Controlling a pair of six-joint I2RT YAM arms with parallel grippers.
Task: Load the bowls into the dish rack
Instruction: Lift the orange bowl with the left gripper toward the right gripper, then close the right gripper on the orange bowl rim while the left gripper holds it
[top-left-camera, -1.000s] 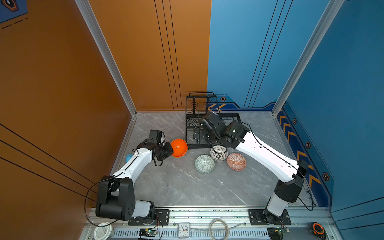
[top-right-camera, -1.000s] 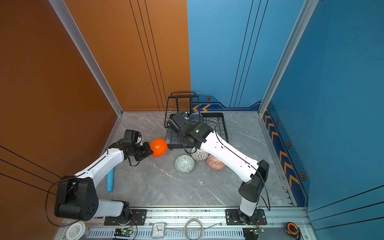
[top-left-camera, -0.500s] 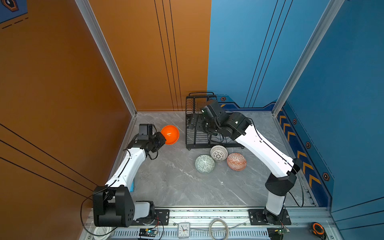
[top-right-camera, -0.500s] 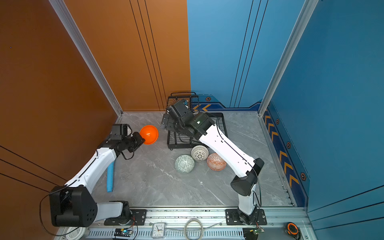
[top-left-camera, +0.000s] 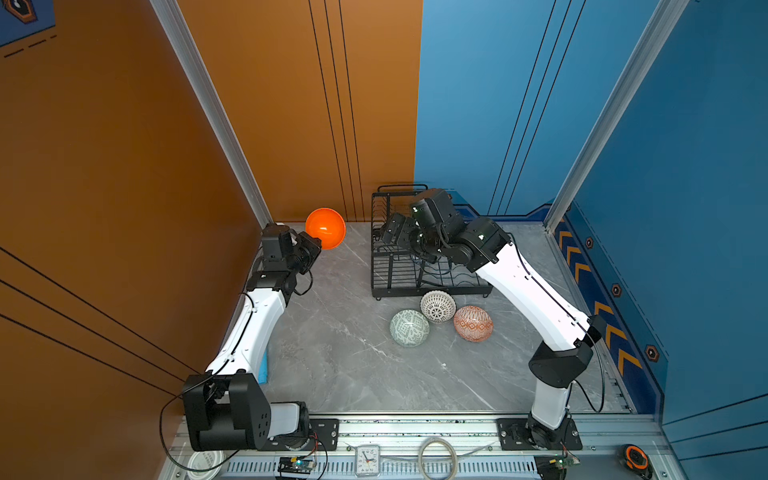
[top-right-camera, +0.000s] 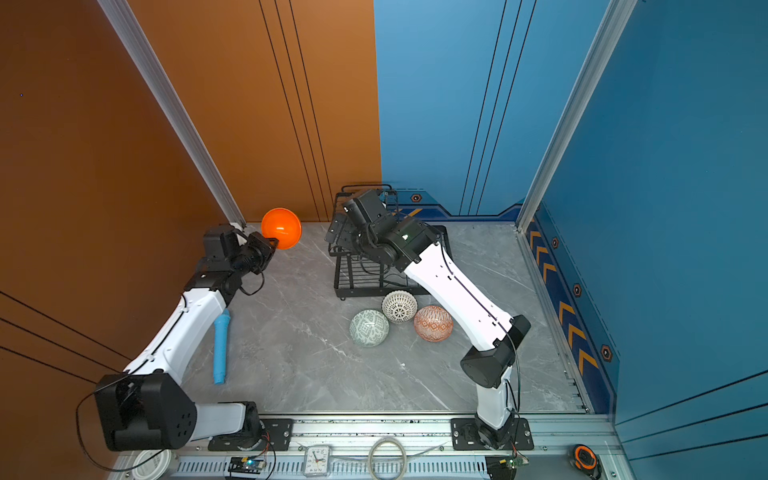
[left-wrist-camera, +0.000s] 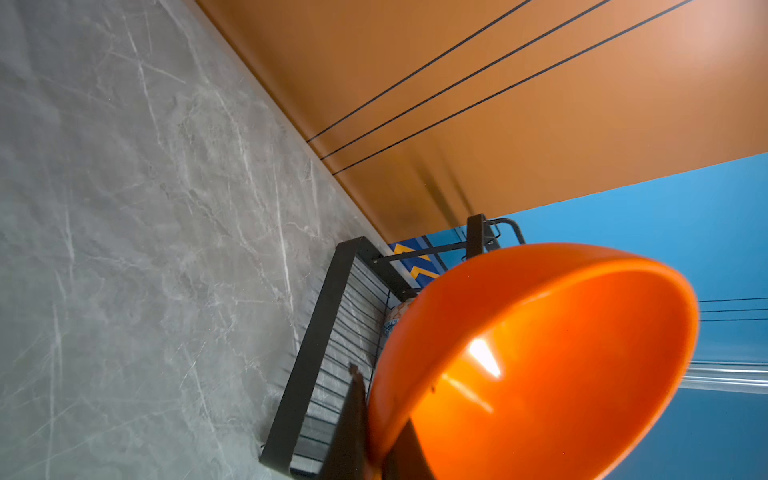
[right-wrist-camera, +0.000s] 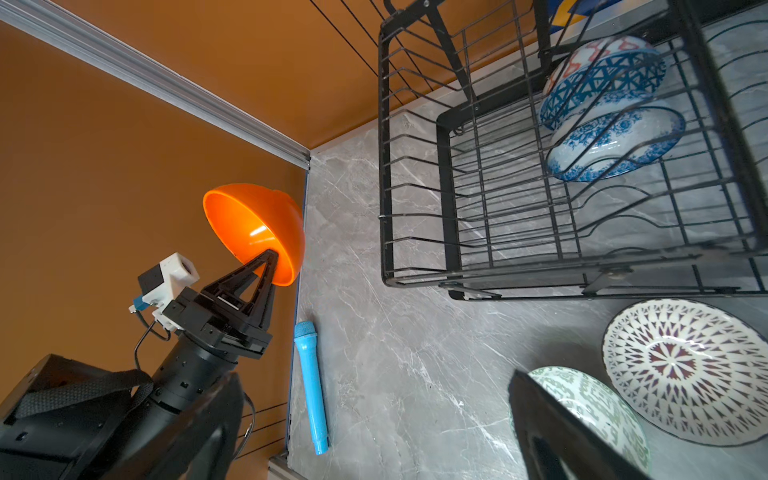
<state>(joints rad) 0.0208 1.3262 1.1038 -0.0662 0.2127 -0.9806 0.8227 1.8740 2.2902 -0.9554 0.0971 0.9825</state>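
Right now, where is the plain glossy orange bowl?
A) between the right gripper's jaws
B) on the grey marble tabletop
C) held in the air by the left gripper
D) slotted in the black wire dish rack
C: the left gripper is shut on the rim of the plain glossy orange bowl, off the grey marble tabletop.

Orange wall (top-left-camera: 291, 104) meets blue wall (top-left-camera: 498, 104) above grey, perhaps marble, floor (top-left-camera: 353, 374).
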